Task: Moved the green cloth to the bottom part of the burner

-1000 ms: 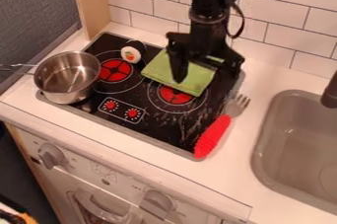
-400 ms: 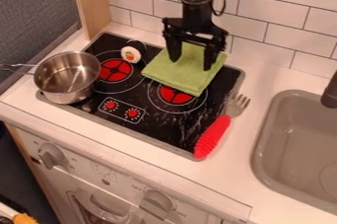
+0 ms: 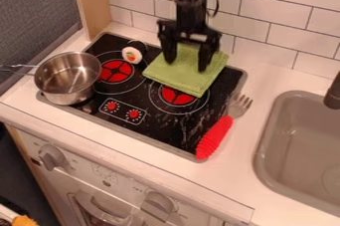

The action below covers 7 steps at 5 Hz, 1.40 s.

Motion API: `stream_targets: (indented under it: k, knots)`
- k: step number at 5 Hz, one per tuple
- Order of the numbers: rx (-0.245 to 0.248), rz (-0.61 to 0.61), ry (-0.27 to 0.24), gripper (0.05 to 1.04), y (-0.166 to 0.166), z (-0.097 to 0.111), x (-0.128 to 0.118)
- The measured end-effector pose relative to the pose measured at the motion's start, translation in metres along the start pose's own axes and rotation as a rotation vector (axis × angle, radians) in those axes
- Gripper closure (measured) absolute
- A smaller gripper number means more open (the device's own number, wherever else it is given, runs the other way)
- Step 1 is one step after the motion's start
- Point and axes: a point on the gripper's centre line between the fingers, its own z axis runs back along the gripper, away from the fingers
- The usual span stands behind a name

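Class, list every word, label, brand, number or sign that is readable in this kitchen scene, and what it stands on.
No text is readable.
White oven front: faint markings near the round grey knobs, too small to read.
Flat black cooktop: tiny marks around the small red dials, too small.

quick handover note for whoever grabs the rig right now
Gripper: open, fingers apart over the far part of the cloth, no grip seen.
Folded green cloth: flat on the black stovetop, overlapping the far part of the round red-centred burner on the right in view.
Done: cloth is partly on that burner.
Left: it isn't on the near, bottom part, so it probably still needs bringing nearer the camera.
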Motion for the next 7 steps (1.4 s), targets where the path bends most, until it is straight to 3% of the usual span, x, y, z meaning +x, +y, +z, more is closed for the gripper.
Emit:
stream_targets:
  k: [2,4,7]
  knots:
    - [0.024,-0.022,0.028,0.082,-0.005,-0.011,-0.001]
    - [0.01,-0.031,0.018,0.084,-0.011,-0.01,-0.014]
    - [0.034,-0.028,0.099,0.085,-0.008,-0.002,-0.105]
